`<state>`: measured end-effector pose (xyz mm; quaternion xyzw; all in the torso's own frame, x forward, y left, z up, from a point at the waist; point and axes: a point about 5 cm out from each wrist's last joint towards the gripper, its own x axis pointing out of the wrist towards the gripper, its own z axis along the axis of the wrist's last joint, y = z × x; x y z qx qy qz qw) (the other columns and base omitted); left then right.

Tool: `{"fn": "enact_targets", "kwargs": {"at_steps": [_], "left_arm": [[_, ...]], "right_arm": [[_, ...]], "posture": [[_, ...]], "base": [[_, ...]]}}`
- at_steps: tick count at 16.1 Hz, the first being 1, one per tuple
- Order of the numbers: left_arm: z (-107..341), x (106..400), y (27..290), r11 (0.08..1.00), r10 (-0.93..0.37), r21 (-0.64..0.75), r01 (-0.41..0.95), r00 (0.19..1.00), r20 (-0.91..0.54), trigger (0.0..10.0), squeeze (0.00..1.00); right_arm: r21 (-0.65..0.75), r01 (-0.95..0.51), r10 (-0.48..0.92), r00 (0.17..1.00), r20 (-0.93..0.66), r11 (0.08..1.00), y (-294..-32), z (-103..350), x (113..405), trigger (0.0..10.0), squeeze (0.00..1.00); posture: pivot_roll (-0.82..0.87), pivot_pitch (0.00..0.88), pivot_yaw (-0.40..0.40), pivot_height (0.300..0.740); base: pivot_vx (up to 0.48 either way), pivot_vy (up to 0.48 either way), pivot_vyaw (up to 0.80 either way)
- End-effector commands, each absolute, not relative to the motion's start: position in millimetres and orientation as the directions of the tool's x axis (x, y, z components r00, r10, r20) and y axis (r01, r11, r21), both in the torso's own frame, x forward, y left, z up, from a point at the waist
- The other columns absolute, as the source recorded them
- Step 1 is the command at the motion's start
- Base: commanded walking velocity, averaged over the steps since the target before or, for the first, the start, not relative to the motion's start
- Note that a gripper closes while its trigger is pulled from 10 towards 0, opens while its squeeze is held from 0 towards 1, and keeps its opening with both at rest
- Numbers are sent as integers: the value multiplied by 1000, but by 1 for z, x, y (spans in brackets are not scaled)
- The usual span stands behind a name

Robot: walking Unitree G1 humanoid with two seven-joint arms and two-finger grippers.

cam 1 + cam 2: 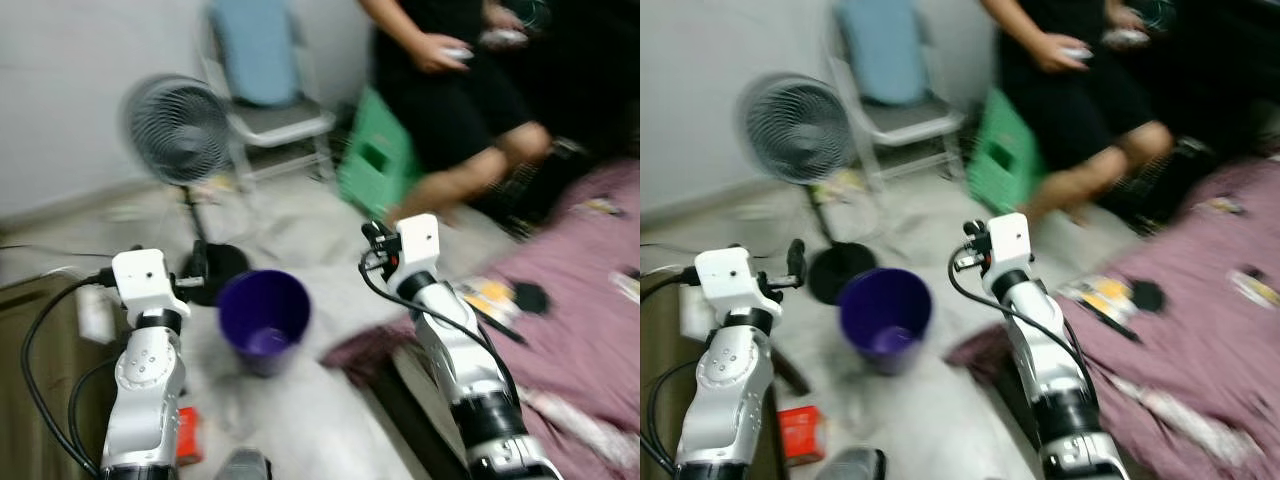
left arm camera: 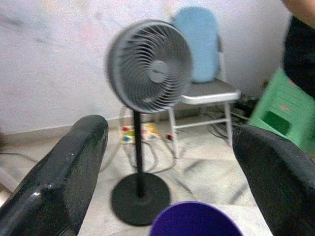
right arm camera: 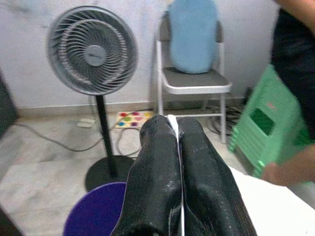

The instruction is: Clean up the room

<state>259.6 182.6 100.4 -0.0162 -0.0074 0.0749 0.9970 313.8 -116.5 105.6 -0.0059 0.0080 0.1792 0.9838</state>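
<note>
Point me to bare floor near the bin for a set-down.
Open patches: pale floor between purple bin and green stool, and the strip just right of the bin. Crowded: fan base behind the bin, red box left, cluttered maroon bedding right.

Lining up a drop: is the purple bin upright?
Upright. The purple bin stands on the floor, open mouth up, between the two arms.
</note>
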Motion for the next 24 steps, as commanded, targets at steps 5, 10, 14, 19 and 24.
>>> {"fn": "enact_targets", "kwargs": {"at_steps": [5, 10, 14, 19, 24], "left_arm": [[101, 262, 178, 994, 102, -36, -102, 995, 6, 10000, 0], [104, 263, 177, 996, 80, -52, -78, 996, 26, 10000, 0], [104, 263, 176, 996, 66, -54, -64, 997, 29, 10000, 0], [104, 263, 176, 997, 59, -56, -57, 998, 30, 10000, 0], [105, 264, 175, 997, 54, -65, -52, 998, 31, 10000, 0]], "right_arm": [[-11, -336, 336, 942, -7, 942, -121, 108, 316, 10000, 0], [5, -336, 336, 942, 1, 942, -121, 109, 317, 10000, 0], [6, -329, 329, 944, 2, 944, -121, 109, 317, 10000, 0], [7, -327, 327, 945, -6, 945, -121, 108, 317, 10000, 0], [8, -327, 327, 945, -15, 945, -121, 108, 318, 10000, 0]], "posture": [[5, 0, -33, 740], [2, 0, -33, 740], [-5, 0, -28, 740], [-4, 0, -28, 740], [-6, 0, -30, 740]], "base": [[0, 0, 800], [0, 0, 255], [0, 0, 0], [97, 0, 0], [335, 0, -141]]}}
